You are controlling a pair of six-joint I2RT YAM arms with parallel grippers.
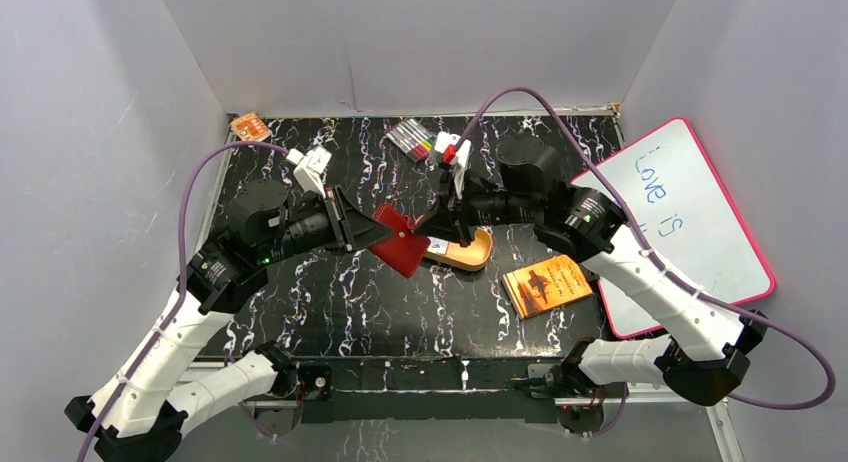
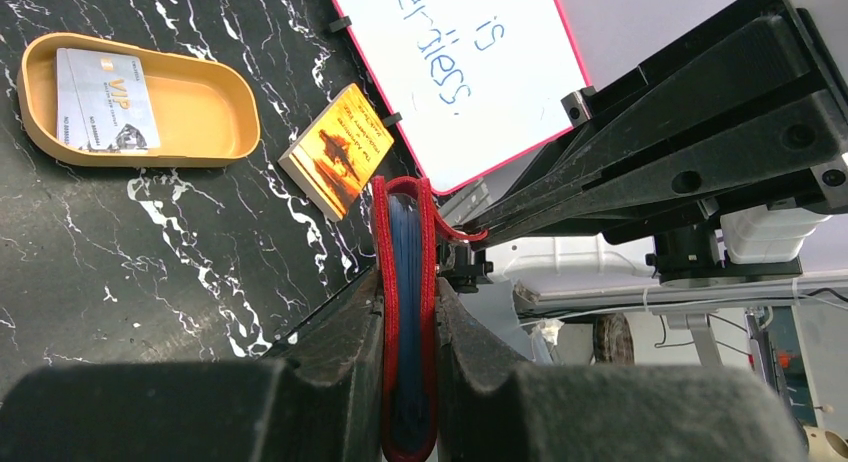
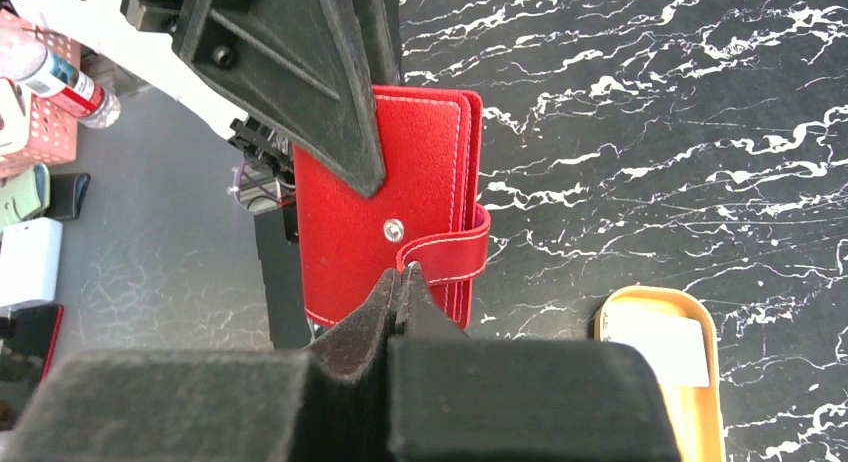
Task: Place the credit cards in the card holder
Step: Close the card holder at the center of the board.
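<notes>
Red card holder (image 1: pixel 400 244) mid-air: left claw (image 2: pixel 408 302) clamps it; right claw (image 3: pixel 400 282) pinches tab (image 3: pixel 450 254).

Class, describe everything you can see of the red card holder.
The card holder is a closed red leather-look wallet with pale stitching, a metal snap and a wraparound tab; blue sleeves show between its covers. It hangs above the table, clamped by the left end effector, while the shut right end effector touches the tab.
</notes>
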